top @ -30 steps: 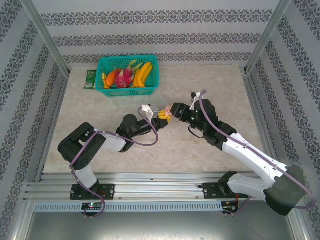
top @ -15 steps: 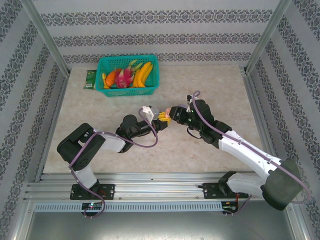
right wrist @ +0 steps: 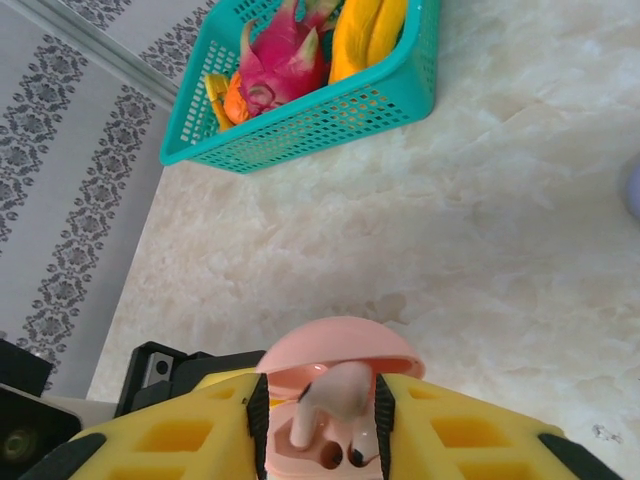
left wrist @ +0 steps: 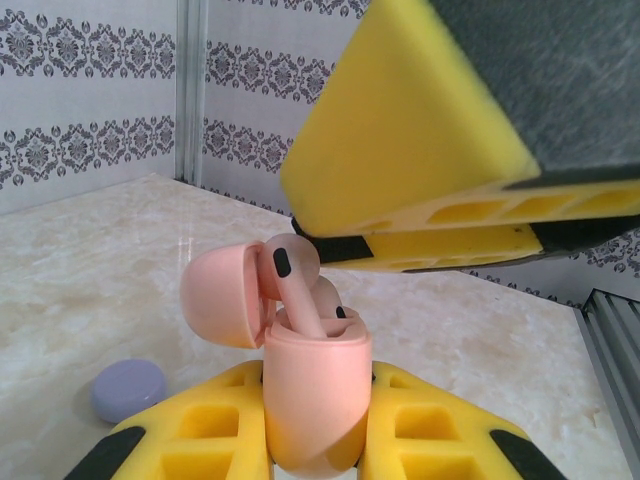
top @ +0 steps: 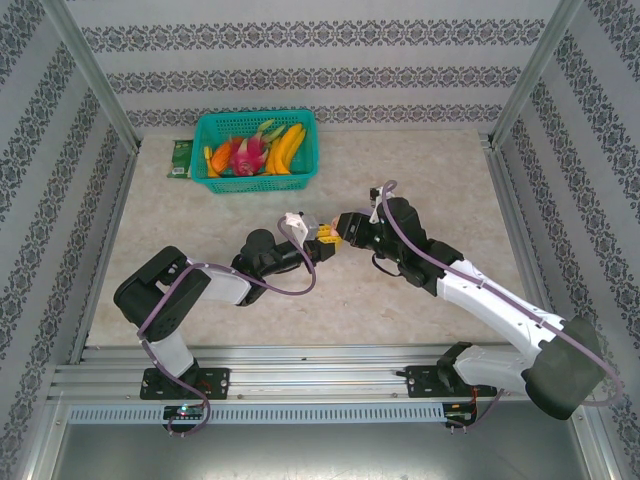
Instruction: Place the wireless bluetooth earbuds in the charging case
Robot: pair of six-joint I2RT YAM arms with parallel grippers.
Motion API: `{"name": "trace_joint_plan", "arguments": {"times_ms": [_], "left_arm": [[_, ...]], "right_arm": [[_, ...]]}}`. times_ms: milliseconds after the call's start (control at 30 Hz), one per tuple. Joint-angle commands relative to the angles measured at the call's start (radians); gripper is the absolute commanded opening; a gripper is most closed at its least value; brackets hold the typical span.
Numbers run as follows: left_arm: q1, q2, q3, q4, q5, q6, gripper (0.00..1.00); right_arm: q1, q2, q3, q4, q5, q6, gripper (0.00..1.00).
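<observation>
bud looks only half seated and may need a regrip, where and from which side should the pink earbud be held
Take the earbud by its rounded head, the part standing above the case; its stem is already down in the socket. Come from above, on the side away from the open lid, which blocks the other side.

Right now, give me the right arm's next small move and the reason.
Probably press the pale pink earbud straight down with the right fingers. Its stem is in the socket of the open pink charging case, held upright by the left fingers, but its head leans above the rim, not yet seated.
</observation>
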Motion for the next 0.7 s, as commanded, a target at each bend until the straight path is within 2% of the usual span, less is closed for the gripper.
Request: {"name": "trace_joint_plan", "arguments": {"times_ms": [0, 533, 667], "left_arm": [[-0.015, -0.035, 0.011, 0.014, 0.025, 0.019, 0.0], [-0.015, -0.053, 0.012, 0.014, 0.031, 0.019, 0.0], [-0.015, -0.052, 0.014, 0.011, 0.03, 0.019, 0.0]], "right_arm": [[0.012, 0.007, 0.038, -0.004, 0.003, -0.024, 0.35], [0.019, 0.051, 0.039, -0.001, 0.009, -0.022, 0.35], [0.029, 0.065, 0.056, -0.005, 0.003, -0.044, 0.32]]}}
